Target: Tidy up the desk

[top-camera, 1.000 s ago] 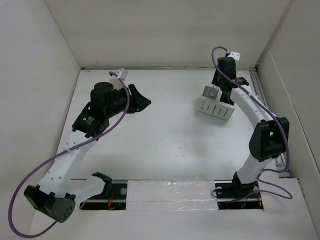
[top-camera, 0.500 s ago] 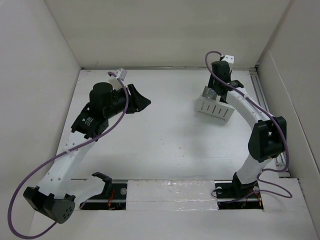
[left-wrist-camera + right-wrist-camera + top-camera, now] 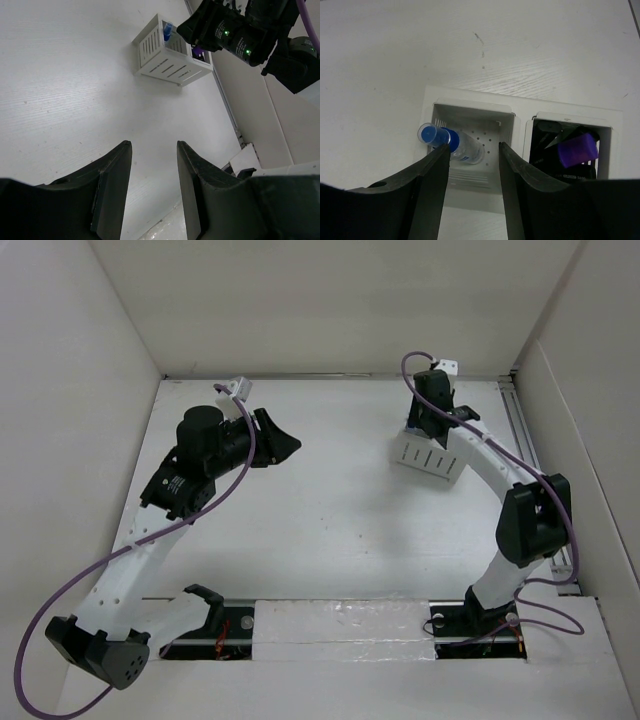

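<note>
The desk is a white tabletop between white walls. A white slotted organizer box stands at its back right; it also shows in the left wrist view and the right wrist view. Its left compartment holds a small clear bottle with a blue cap, leaning. Its right compartment holds dark items and a purple piece. My right gripper is open and empty directly above the left compartment. My left gripper is open and empty above bare desk at the back left.
A metal rail runs along the desk's front edge between the arm bases. White walls stand at the left, back and right. A rail runs along the right wall.
My right gripper has moved slightly left, forward and down, from just behind the organizer box to over its left compartment. The left arm has barely moved.
</note>
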